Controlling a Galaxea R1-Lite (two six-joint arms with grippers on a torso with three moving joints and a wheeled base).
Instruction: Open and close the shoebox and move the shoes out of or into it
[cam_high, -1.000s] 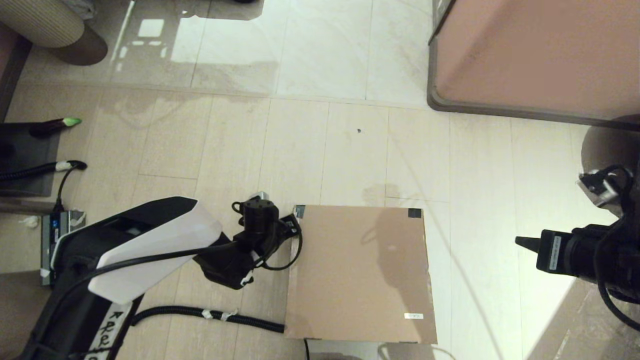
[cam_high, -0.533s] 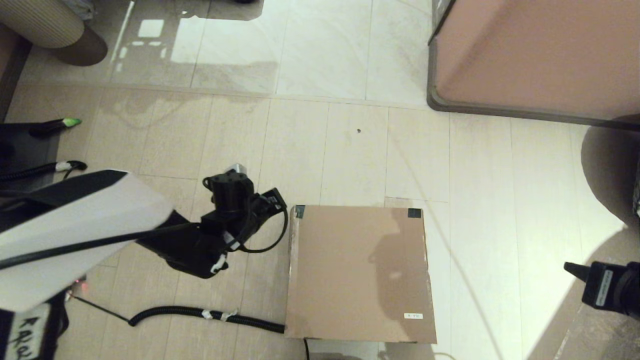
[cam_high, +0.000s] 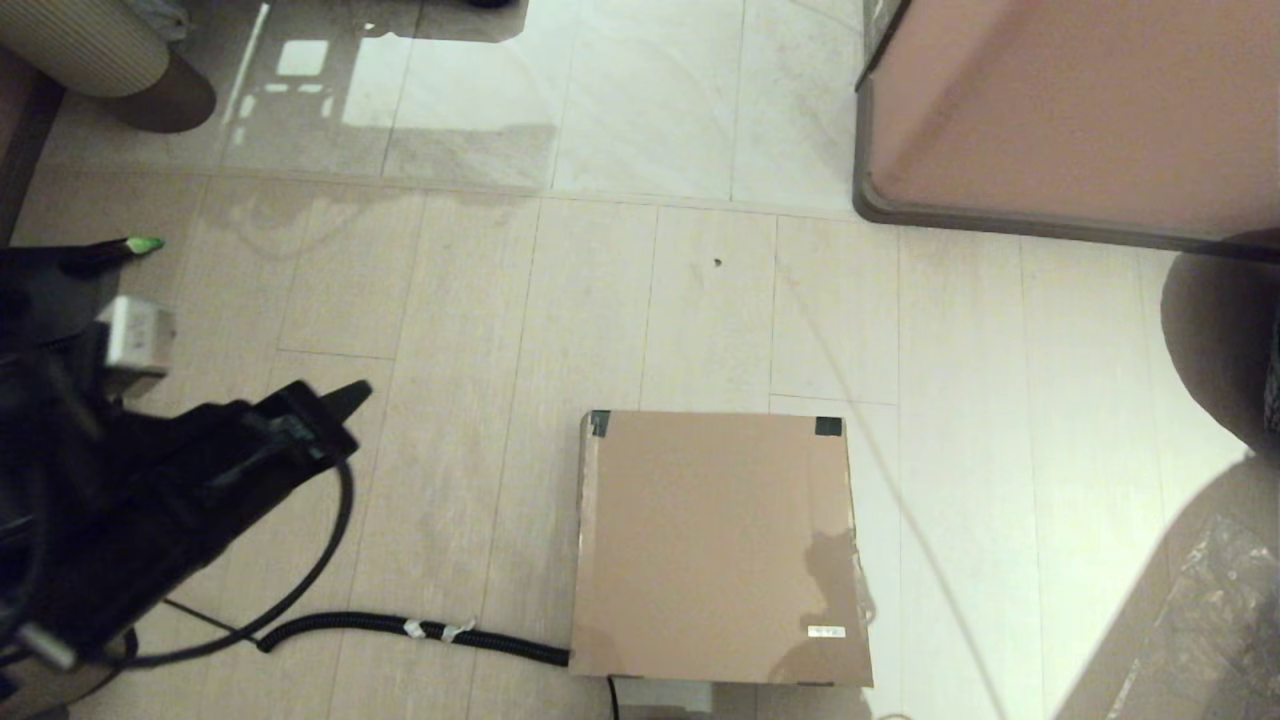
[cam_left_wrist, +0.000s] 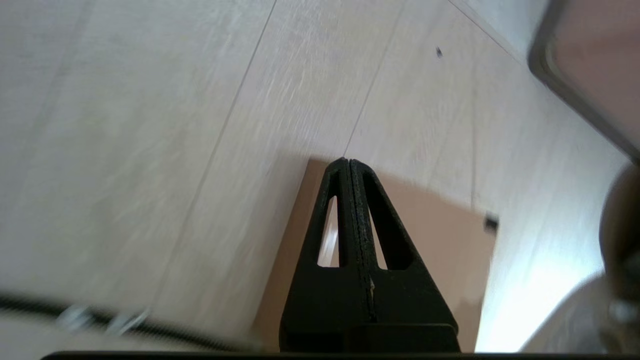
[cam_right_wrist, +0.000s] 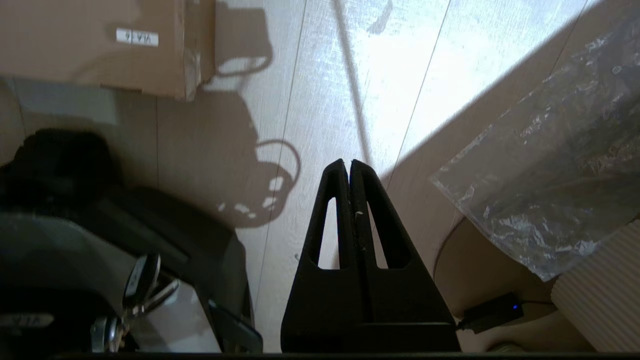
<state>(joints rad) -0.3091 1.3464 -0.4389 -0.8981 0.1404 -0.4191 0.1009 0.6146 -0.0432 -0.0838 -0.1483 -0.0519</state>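
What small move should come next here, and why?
Probably swing the left gripper further back from the shoebox toward its rest spot, leaving the lid alone. The flap lies flat and closed, no shoes show, and both grippers are shut and empty, the left well off the box, the right gripper over bare floor.

White label (cam_right_wrist: 137, 37) on shoebox (cam_high: 718, 548) lid: characters too small to read
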